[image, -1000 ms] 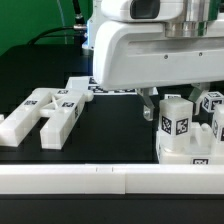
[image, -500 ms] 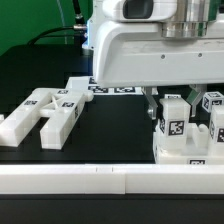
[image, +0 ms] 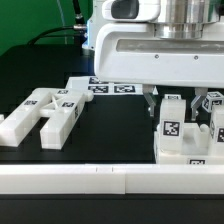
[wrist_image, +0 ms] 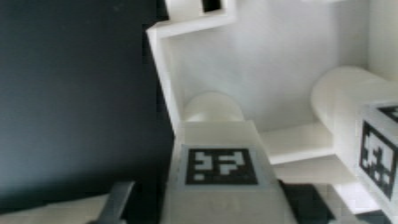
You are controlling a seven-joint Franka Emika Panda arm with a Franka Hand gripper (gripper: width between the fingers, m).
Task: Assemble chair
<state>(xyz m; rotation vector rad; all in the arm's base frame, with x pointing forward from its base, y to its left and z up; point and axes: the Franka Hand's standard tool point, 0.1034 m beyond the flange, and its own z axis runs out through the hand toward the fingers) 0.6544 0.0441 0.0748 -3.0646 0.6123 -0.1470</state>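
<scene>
My gripper [image: 172, 104] hangs over the exterior view's right, its fingers either side of an upright white tagged post [image: 172, 125] that stands in the white seat block [image: 185, 152]. A dark gap shows between the left finger [image: 150, 104] and the post, but the jaws are closed on it. In the wrist view the post [wrist_image: 222, 150] fills the space between my gripper's fingers [wrist_image: 214, 200], with the seat block [wrist_image: 267, 60] beyond it. Other tagged chair pieces [image: 212, 102] stand on the block to the right.
Loose white tagged bars and a slotted piece [image: 45, 112] lie on the black table at the exterior view's left. The marker board [image: 110, 88] lies behind them. A white rail [image: 100, 180] runs along the front edge.
The gripper body has turned while the post stays standing in the seat block. The loose pieces on the left have not moved.
</scene>
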